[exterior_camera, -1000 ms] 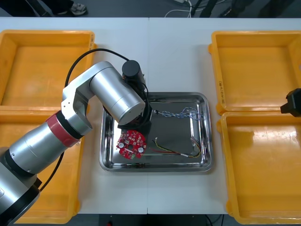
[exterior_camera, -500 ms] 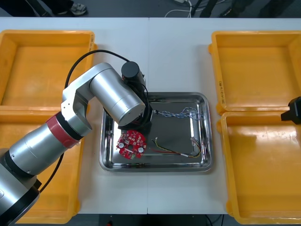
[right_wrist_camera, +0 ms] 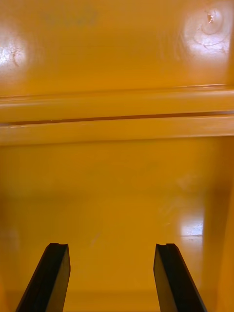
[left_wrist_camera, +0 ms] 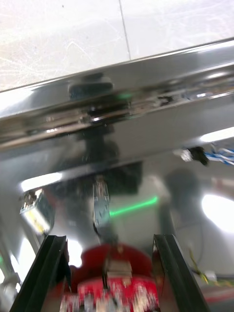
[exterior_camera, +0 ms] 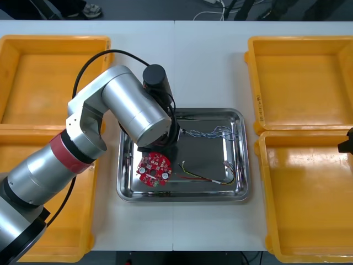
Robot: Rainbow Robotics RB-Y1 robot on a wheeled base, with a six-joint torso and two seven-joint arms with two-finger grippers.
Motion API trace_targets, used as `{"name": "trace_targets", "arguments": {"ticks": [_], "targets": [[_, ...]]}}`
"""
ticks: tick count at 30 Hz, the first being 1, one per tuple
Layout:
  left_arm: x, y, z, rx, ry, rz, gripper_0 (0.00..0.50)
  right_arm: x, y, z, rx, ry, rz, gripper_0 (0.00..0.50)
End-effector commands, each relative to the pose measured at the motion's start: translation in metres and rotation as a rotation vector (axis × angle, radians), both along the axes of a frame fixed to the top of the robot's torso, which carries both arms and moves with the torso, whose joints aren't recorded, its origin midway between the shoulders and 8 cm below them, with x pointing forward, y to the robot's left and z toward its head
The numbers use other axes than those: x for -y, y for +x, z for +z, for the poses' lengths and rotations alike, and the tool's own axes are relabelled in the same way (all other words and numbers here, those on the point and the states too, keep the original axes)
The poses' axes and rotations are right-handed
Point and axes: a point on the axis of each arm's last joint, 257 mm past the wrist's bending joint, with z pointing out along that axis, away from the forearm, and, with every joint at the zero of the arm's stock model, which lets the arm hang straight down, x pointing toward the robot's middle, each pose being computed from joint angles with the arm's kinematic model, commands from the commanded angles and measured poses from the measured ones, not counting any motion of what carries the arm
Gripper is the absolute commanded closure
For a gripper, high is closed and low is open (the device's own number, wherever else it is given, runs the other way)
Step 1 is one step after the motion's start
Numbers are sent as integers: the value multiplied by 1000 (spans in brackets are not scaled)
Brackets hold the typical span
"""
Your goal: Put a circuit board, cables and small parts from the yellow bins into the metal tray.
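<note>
at the left the two yellow bins (exterior_camera: 49,83) sat side by side on the table (exterior_camera: 209,61), and the far one showed a bare floor. my left arm reached in from there over the metal tray (exterior_camera: 182,196). its left pincer (left_wrist_camera: 109,239) hung low over the tray's left half, fingers standing wide apart with nothing clamped between them. the circuit board (exterior_camera: 154,169) lay flat in the tray's near-left corner, just under that pincer.

i judged the board light and stiff, but fragile on top where its parts stand proud. the bare rim looked the only safe hold, one finger on each side. the polished tray floor would likely let it skate if nudged.

further right in the tray, the blue and white cable (exterior_camera: 212,132) ran along the far side, and the red and yellow cable (exterior_camera: 207,176) lay near the front. both looked limp and light, apt to snag a finger. the red and yellow one ended close beside the board, so a sideways sweep risked dragging it.

at the right, the second pair of yellow bins (exterior_camera: 298,66) stood close beside the tray. my right pincer (right_wrist_camera: 112,246) hovered idle over them, fingers spread and holding nothing.
</note>
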Motion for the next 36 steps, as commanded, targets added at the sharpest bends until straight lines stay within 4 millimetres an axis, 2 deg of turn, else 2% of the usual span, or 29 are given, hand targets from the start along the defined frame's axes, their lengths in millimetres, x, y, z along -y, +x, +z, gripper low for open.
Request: {"name": "trace_targets", "arguments": {"ticks": [1,7,16,24,26,36], "targets": [[-5,-4,36,10,-62,46,0,11,3,19,58,-10,-53,0],[-28,-11,71,-2,-57,21,0,8,1,17,75,-35,-57,0],[-86,-15,106,-28,-21,-15,0,5,2,18,81,-22,-48,0],[-128,-1,142,37,-40,-10,0,4,4,15,89,-13,-62,0],[-136,0,143,41,-39,-4,0,6,4,17,94,-18,-64,0],[-206,-5,139,47,-11,72,0,21,5,20,100,-11,-94,0]]}}
